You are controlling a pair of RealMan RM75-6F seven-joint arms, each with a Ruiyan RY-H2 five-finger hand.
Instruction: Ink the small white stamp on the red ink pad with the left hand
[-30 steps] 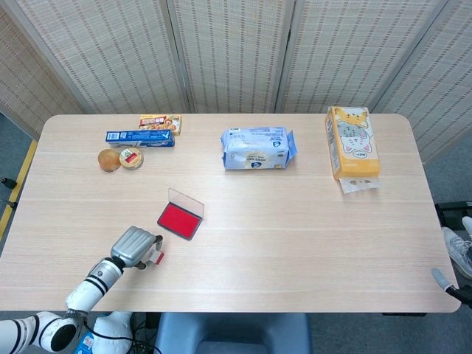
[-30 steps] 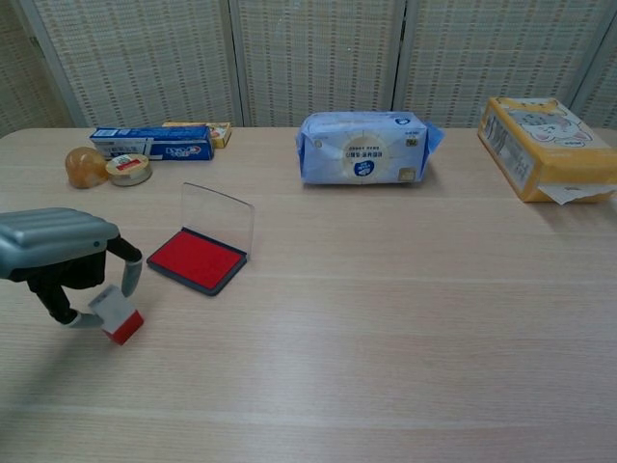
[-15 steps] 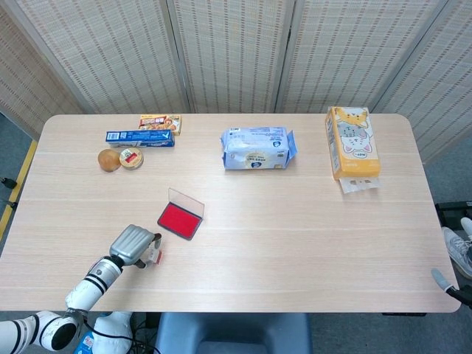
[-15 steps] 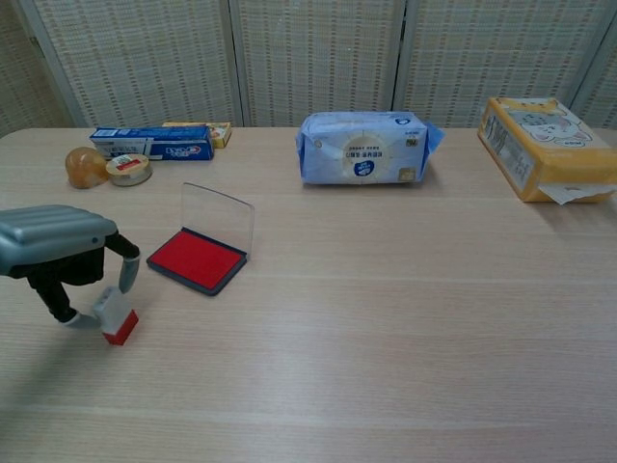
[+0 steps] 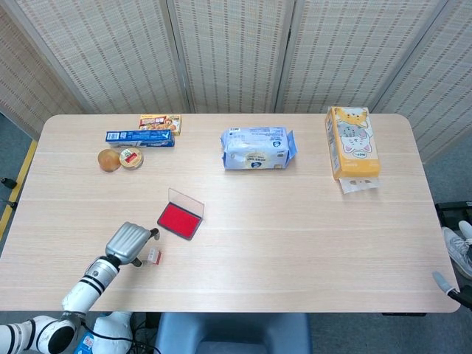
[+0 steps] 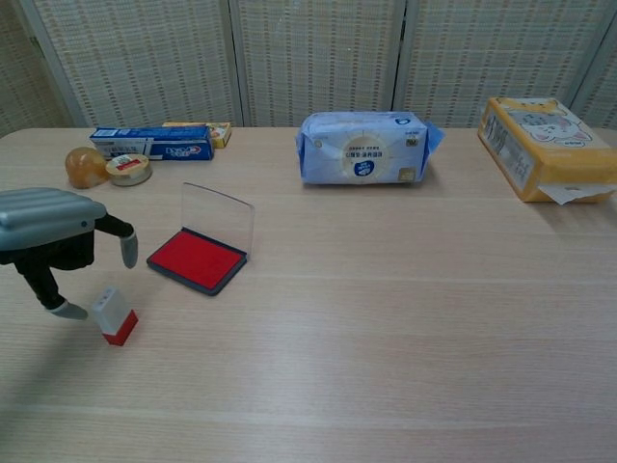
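The small white stamp [image 6: 113, 315] stands on the table [image 6: 386, 338] near the front left edge, its red base down, and nothing holds it. Just beside it, on its left, we see the left hand [image 6: 58, 241] above the table with fingers [image 6: 127, 250] apart, one tip close to the stamp but not gripping it. A little further back lies the red ink pad [image 6: 197, 259], its clear lid [image 6: 218, 217] standing up. At the far side we see a blue wipes pack [image 6: 364, 148] and a yellow tissue box [image 6: 545, 145]. The right hand is raised at the right edge of our view.
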